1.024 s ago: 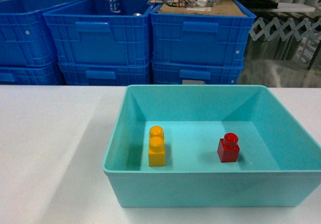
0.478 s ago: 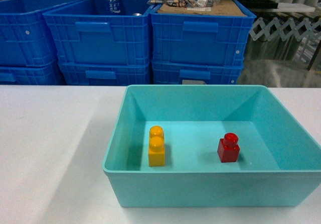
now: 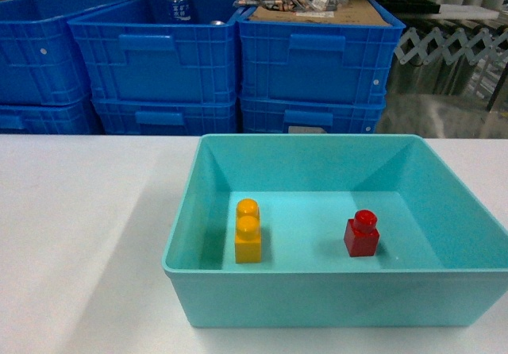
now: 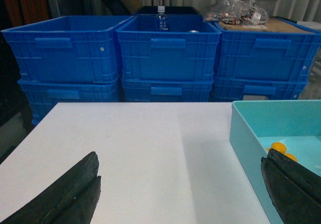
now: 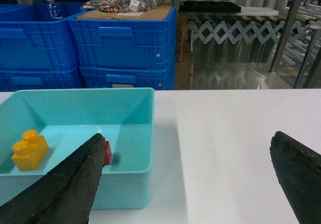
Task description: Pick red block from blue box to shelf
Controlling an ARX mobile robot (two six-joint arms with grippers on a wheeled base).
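so nothing is done yet: the red block (image 3: 362, 234) sits in the blue box (image 3: 238, 298). both hands, left hand (image 4: 180, 194) and right hand (image 5: 190, 184), gape wide and hold nothing; pickup and shelf placement remain.

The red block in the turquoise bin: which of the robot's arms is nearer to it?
Right, judging from the wrist views. Its fingers partly cover the red block; the left gripper sits over the table beside the blue box.

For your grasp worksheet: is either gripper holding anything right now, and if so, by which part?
Nothing is held. Both the left gripper and right gripper are open and empty; the red block sits in the blue box.
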